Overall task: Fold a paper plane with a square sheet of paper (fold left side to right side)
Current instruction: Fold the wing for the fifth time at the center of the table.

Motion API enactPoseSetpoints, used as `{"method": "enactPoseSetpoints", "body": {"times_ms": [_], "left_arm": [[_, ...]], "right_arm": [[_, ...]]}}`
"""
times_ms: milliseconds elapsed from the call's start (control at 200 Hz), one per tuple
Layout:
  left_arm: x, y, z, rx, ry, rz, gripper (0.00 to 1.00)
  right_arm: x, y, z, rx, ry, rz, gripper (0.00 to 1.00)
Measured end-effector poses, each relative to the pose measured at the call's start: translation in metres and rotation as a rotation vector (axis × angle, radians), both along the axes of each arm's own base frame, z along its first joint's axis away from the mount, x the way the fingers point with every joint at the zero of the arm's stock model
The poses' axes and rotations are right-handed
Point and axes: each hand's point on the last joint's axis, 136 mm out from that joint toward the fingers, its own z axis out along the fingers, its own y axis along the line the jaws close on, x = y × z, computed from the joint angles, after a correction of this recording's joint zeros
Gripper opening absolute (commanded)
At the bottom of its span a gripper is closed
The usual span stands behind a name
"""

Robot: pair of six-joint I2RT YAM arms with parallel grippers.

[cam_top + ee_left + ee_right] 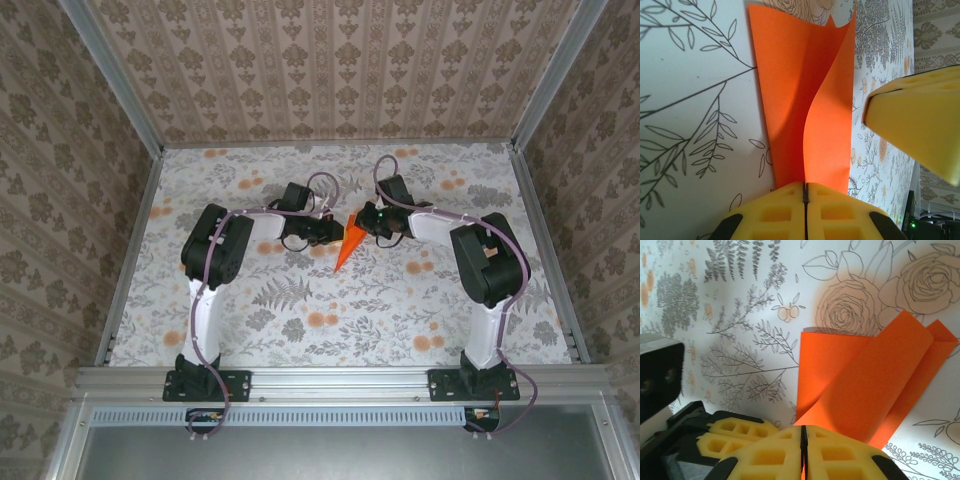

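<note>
Late stage, I'd judge. The paper plane is not a flat square but a slim, bright orange wedge. Its tip aims at the near edge of the table and its wide end is up by the two grippers. It sits roughly mid-table, a bit toward the far side, right between the arms.

Left gripper: jaws pinched together with the paper running straight into the seam, so it's holding the plane by one end. Right gripper: jaws still slightly open, with a sliver of orange in the seam and paper fanning out from it. That reads as not gripping the plane yet.

Paper look: plain, thin, no print, two layers visible. One layer lies flatter toward the table. The other curls up in a soft S-bend and throws a shadow on the one beneath. The far end shows a small notch where the layers meet. From the right wrist, the upper flap looks rolled over, not creased down.

Left to do, my guess: carry that loose flap across to the other side, press the centre crease flat, let go. I can't tell whether the wings match.
</note>
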Motion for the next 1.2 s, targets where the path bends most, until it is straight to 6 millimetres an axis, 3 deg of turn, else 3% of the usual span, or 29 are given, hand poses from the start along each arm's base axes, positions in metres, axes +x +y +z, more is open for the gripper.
{"method": "enactPoseSetpoints", "body": {"times_ms": [805, 1200], "left_arm": [[0.0, 0.0, 0.0, 0.004, -0.001, -0.003, 0.08], [-0.003, 0.005, 0.007, 0.041, -0.028, 0.008, 0.21]], "right_arm": [[-0.005, -0.003, -0.031, -0.043, 0.067, 0.01, 0.08], [-0.007, -0.003, -0.032, -0.043, 0.065, 0.009, 0.05]]}}
